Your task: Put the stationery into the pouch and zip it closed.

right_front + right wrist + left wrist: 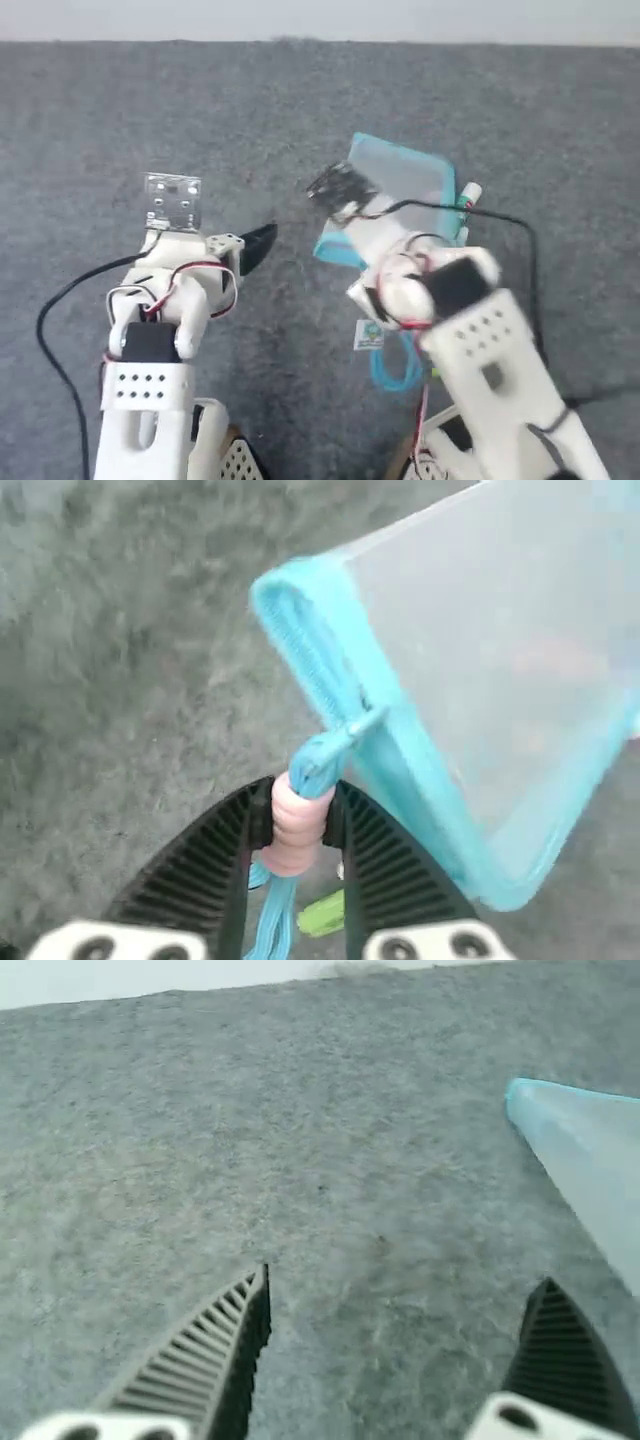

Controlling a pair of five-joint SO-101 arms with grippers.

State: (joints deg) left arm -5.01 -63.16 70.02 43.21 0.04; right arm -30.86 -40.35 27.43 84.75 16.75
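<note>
A translucent teal pouch (405,185) lies on the grey felt right of centre, its zipper edge (320,670) toward my right gripper. My right gripper (297,800) is shut on the pink bead of the zipper pull (295,825), with a blue cord (270,920) trailing from it. In the high view the right gripper (340,190) sits at the pouch's near left corner. A white pen-like item (470,192) pokes out at the pouch's right edge. My left gripper (405,1280) hovers open over bare felt, left of the pouch corner (570,1130), holding nothing.
The blue cord loop (395,365) and a small printed tag (368,335) lie on the felt under the right arm. A green bit (320,912) shows beside the cord. A black cable (520,250) runs over the right arm. Grey felt (150,110) covers the table.
</note>
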